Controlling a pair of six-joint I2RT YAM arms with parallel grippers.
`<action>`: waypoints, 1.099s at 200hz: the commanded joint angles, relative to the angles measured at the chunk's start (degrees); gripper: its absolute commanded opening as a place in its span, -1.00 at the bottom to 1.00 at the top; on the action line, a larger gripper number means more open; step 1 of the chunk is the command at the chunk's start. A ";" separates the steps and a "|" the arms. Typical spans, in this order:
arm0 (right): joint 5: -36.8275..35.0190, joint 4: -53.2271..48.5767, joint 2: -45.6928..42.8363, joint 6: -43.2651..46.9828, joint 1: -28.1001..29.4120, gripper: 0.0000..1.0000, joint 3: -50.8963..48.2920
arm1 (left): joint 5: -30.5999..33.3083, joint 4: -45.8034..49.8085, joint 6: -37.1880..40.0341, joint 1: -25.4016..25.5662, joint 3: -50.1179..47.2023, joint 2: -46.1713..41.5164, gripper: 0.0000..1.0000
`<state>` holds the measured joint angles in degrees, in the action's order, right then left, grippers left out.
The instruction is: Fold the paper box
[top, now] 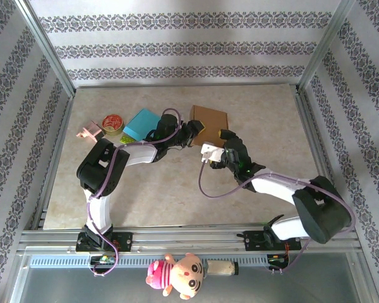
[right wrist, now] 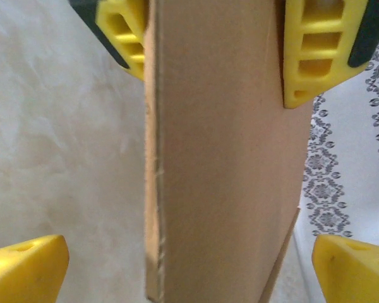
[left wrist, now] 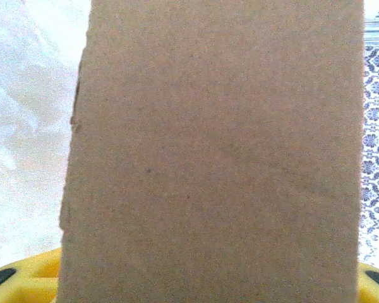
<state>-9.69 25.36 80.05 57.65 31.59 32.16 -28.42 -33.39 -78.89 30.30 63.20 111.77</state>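
The left hand (top: 191, 132) reaches across the desk (top: 177, 189) and clamps the paper box's (top: 210, 120) edge, while the right hand (top: 225, 136) straddles it, fingers wide, not touching.

At the table's (top: 177, 196) far left you see a pink piece (top: 88, 131), a red round thing (top: 112, 122) and a teal box (top: 142, 124); a plush doll (top: 177, 276) lies before its near edge.

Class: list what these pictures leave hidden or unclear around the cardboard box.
- Left wrist view: the box hides whatever lies behind it.
- Top view: the left claw and right claw cover the box's near edge.
- Top view: print on the red round object is too small to read.
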 commanded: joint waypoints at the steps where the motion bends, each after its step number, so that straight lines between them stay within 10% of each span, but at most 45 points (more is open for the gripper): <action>1: -2.63 8.87 3.92 5.62 -0.48 0.96 2.49 | -0.36 -2.11 -2.88 -0.42 -0.69 -1.99 -0.12; 64: -6.30 25.00 14.28 12.37 -1.10 0.83 3.34 | -1.75 -7.62 -8.79 -0.41 -1.09 -1.51 -0.13; 101: -4.33 22.47 10.12 11.83 -0.92 -0.12 1.11 | -0.62 -8.28 -10.05 -0.76 -1.58 -3.20 0.08; 118: -2.15 17.69 5.97 10.16 -0.92 -0.32 -0.03 | 0.47 -6.48 -7.91 -1.34 -1.44 -5.83 0.49; 136: 0.59 4.32 -0.97 6.67 -0.57 -0.41 1.14 | 2.37 0.44 -0.50 -1.80 -0.38 -11.33 0.99; 168: 18.60 -47.13 -8.43 -5.37 -3.66 -0.34 20.22 | 14.45 26.64 24.47 -2.61 4.77 -27.19 0.99; 220: 31.81 -108.55 20.00 -7.82 -4.93 -0.49 69.13 | 29.40 44.02 57.47 -3.01 6.08 -43.43 0.99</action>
<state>14.83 -43.86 86.89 52.90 26.28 87.44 -6.72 -1.21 -41.74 28.01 70.39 71.68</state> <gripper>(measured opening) 0.336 0.994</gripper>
